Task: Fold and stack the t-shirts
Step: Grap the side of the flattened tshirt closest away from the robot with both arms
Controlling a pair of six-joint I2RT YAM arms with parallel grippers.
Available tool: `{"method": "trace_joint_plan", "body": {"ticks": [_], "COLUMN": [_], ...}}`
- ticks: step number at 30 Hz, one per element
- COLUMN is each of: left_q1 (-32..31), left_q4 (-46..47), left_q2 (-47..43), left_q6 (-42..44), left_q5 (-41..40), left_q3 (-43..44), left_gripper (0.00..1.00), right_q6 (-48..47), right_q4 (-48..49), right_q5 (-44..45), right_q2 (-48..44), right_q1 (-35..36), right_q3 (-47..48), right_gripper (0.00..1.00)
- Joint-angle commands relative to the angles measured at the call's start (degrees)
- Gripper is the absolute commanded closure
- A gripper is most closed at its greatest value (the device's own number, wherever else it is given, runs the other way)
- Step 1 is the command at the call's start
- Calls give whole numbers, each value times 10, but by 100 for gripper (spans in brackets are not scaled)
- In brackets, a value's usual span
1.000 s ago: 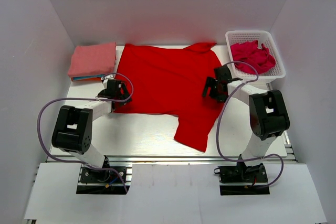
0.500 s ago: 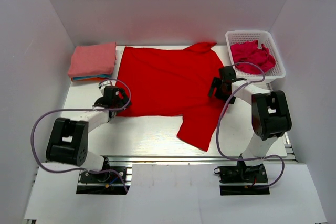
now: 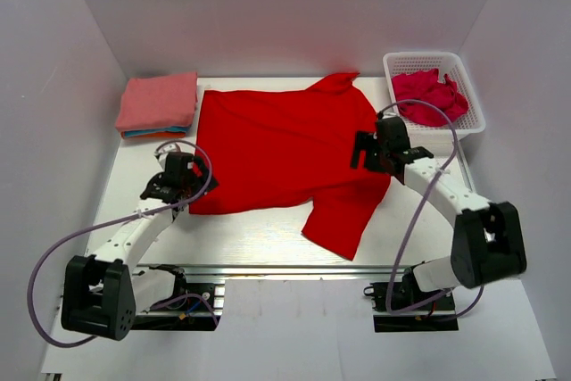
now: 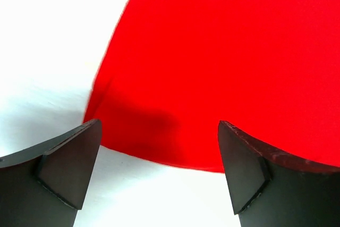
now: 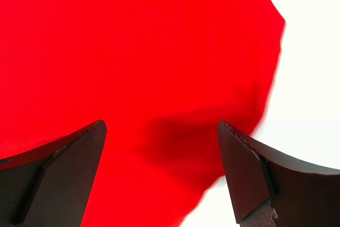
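Red tee is lying spread flat across the middle of the table, hem to the left, sleeves to the right. Near sleeve is trailing toward the front edge; the far one is pointing at the back wall. Folded stack, salmon-pink on top w/ teal and orange edges peeking out below, is sitting at the far-left corner, just beside the tee. Crimson-pink tee is waiting crumpled in the white basket at far right.

L gripper is hovering at the near-left hem corner, jaws spread wide, nothing btwn them; its wrist cam is showing the hem edge framed by both fingers. R gripper is hanging over the shoulder area on the right, likewise wide open and empty, w/ the cloth's curved edge under it. Can't tell whether either pair of tips is touching fabric: wrist views are too close and blurred.

Looks like the first fold is being set up; no crease is showing yet. To do it well, both arms should be dropping onto the edge itself, pinching both cloth layers at matching spots, then lifting together and low, holding the span taut so it isn't sagging. The loose near sleeve needs folding in too, and the L side should be steering clear of the stack.
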Motion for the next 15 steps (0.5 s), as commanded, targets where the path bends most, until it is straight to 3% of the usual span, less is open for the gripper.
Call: {"method": "trace_joint_plan", "body": {"ticks": [1,5,10,15], "left_q1": [9,9,9,9], "left_q4": [-117,-201,-185,-135], "left_q2": [-25,7,51,104], "left_q6": [-33,-84,-120,-120], "left_q5": [-83,-114,-108,-89], "left_q3": [56,81,52,52], "left_gripper": [0,0,0,16], "right_q6": [-16,-14,0,2], "right_q4": [68,89,95,77], "right_q5": [-24,-11,-2,12], "right_q2": [-36,-47,-43,-30], "right_q1": [16,25,25,26], "right_q3": [-19,-33,-35,-41], "right_gripper": [10,10,10,10]}}
